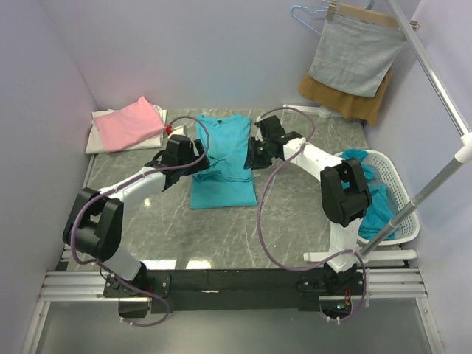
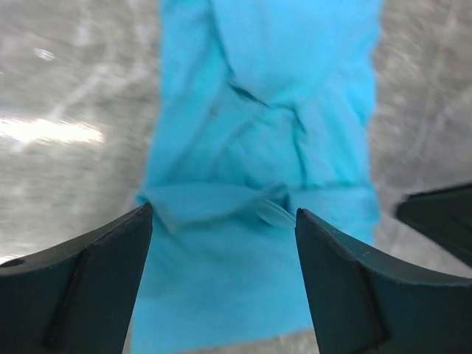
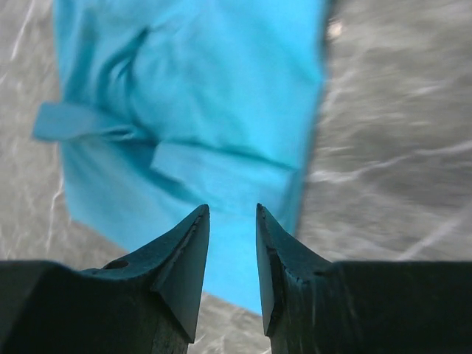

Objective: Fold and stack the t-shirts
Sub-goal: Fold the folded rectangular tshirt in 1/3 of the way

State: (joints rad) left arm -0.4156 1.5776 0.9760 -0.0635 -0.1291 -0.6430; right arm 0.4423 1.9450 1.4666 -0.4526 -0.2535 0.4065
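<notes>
A teal t-shirt (image 1: 223,158) lies flat on the grey marble table, its sides and sleeves folded in to a long strip. My left gripper (image 1: 198,160) hovers over the shirt's left edge with its jaws wide open and empty. In the left wrist view the shirt (image 2: 258,147) fills the space between the fingers (image 2: 88,280). My right gripper (image 1: 251,156) hovers at the shirt's right edge. In the right wrist view its jaws (image 3: 232,214) stand a narrow gap apart, holding nothing, above the shirt (image 3: 199,96).
A folded pink shirt (image 1: 131,123) lies on a white one at the back left. A white laundry basket (image 1: 402,193) with teal garments stands at the right. Grey and mustard cloths (image 1: 354,55) hang at the back right beside a rail (image 1: 442,96).
</notes>
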